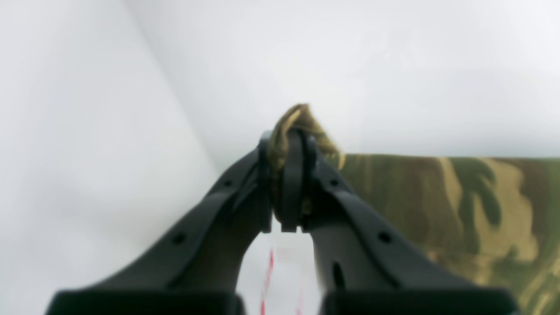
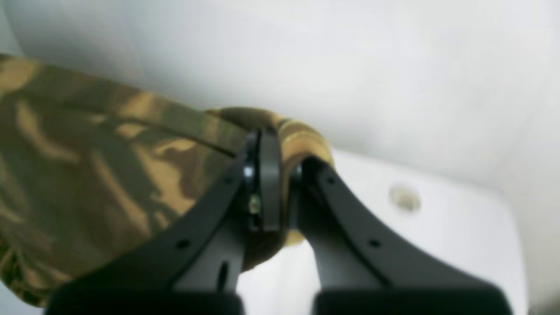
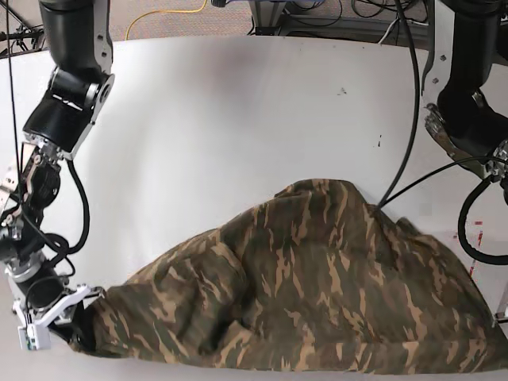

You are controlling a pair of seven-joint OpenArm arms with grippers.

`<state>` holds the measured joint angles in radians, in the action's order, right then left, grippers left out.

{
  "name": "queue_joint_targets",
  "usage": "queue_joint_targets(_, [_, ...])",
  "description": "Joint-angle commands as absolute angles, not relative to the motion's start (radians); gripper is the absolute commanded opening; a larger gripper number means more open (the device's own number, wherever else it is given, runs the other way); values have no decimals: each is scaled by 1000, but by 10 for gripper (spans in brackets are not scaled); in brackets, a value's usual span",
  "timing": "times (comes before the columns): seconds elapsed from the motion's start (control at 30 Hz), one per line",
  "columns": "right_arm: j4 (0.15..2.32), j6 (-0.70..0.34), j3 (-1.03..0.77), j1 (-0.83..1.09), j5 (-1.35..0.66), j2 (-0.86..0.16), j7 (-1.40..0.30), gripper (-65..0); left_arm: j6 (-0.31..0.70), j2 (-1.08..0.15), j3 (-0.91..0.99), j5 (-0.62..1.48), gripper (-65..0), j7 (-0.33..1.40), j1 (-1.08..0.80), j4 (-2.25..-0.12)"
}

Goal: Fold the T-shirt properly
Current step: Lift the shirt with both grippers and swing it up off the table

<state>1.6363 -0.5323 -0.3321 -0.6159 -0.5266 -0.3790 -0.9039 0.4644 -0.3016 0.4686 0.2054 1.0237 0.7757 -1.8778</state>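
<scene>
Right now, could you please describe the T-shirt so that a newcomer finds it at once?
Look at the white table, near its front edge. A wide crumpled cloth is held up over it, stretched between the two arms: the T-shirt. Its green, brown and tan camouflage is the only pattern there, and the right claw and left claw each pinch one corner.

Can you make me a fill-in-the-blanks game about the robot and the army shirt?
1. The T-shirt has a ____ pattern.
2. Both pincers are ____ on the cloth.
3. The left pincer and the right pincer each pinch one ____ of the shirt.
4. The table is ____ in colour.

Missing words: camouflage; shut; edge; white
</scene>
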Motion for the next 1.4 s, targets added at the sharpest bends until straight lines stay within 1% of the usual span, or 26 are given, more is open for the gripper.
queue_joint_targets(0.0, [1604, -535, -312, -717, -545, -429, -871, -650, 450, -340, 476, 193, -650, 995, 862, -1873])
queue_joint_targets(0.1, [1552, -536, -277, -803, -547, -458, -871, -650, 450, -346, 466, 193, -650, 998, 941, -1833])
queue_joint_targets(0.23, [1512, -538, -202, -924, -547, -490, -871, -650, 450, -395, 453, 194, -650, 995, 1047, -1776])
queue_joint_targets(0.4, [1422, -542, -128, -1082, -547, -526, -868, -650, 450, -406, 409, 194, -650, 993, 1201, -1682])
queue_joint_targets(0.57, [1395, -542, -50, -1202, -570, -565, -866, -650, 453, -406, 374, 196, -650, 998, 1293, -1664])
queue_joint_targets(0.7, [1374, -542, -21, -1241, -593, -590, -868, -650, 453, -406, 337, 196, -650, 1000, 1326, -1658])
queue_joint_targets(0.8, [1376, -542, -19, -1237, -621, -596, -871, -650, 453, -404, 315, 199, -650, 1000, 1320, -1661])
queue_joint_targets(0.97, [1377, -542, -27, -1170, -653, -642, -877, -650, 455, -398, 312, 200, -650, 1000, 1285, -1661])
queue_joint_targets(1.17, [1460, -542, -140, -961, -713, -651, -912, -650, 456, -369, 317, 202, -650, 1000, 1182, -1702])
queue_joint_targets(1.37, [1575, -544, -251, -722, -722, -633, -943, -650, 456, -354, 328, 202, -650, 1043, 1009, -1808])
